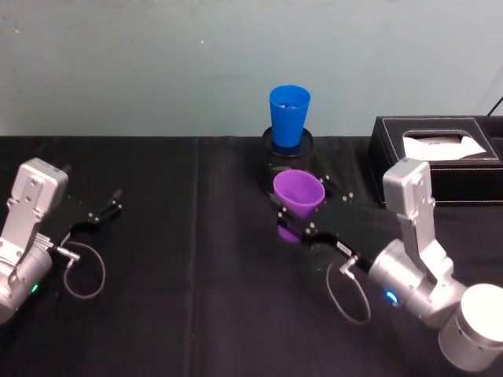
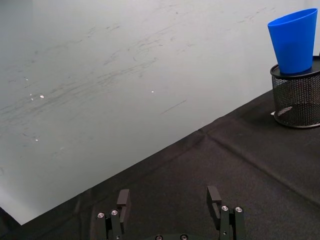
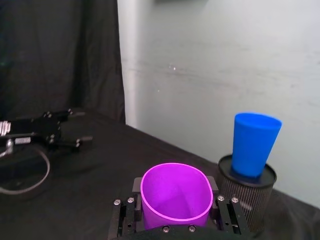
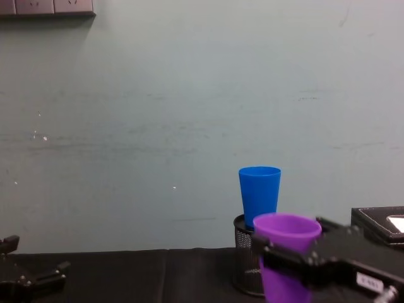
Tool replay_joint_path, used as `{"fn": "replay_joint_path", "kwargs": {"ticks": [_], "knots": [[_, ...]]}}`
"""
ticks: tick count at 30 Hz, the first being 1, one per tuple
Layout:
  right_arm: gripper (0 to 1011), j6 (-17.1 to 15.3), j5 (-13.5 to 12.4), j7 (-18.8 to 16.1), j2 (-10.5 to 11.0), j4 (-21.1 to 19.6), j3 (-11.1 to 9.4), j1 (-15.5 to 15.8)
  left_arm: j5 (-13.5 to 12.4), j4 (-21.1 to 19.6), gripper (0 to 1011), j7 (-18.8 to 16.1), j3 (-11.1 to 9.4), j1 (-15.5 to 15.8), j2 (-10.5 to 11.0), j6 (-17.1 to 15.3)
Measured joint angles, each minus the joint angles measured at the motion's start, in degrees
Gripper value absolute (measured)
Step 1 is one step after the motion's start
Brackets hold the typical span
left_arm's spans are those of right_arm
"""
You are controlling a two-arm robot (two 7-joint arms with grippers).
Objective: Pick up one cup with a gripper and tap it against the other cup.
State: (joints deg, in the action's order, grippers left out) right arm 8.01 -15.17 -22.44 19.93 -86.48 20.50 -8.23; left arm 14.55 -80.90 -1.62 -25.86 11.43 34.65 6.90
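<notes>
Pinching the purple cup (image 1: 299,194) between its two flat jaws, the right hand (image 1: 301,217) holds it upright above the black tabletop (image 1: 196,314), just in front of the blue cup (image 1: 289,116). That blue cup stands on top of a black mesh pen holder (image 1: 277,159). Far to the left, the left hand (image 1: 106,209) rests low over the tabletop, fingers spread, gripping nothing.

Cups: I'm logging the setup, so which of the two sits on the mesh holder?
The blue cup stands on top of the black mesh holder by the wall. The purple cup is gripped by the right gripper, nearer the robot.
</notes>
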Motion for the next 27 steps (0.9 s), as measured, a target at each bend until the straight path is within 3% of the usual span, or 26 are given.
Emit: {"fn": "replay_joint_path", "kwargs": {"ticks": [13,27], "knots": [[734,4.6,0.8,0.2,-1.2,3.1,-1.0,4.6,0.0,0.0,1000,0.0,0.0,0.0,0.0,0.0],[733,9.0,2.1,-0.2,-3.7,8.9,-1.7,4.0,0.0,0.0,1000,0.0,0.0,0.0,0.0,0.0]]}}
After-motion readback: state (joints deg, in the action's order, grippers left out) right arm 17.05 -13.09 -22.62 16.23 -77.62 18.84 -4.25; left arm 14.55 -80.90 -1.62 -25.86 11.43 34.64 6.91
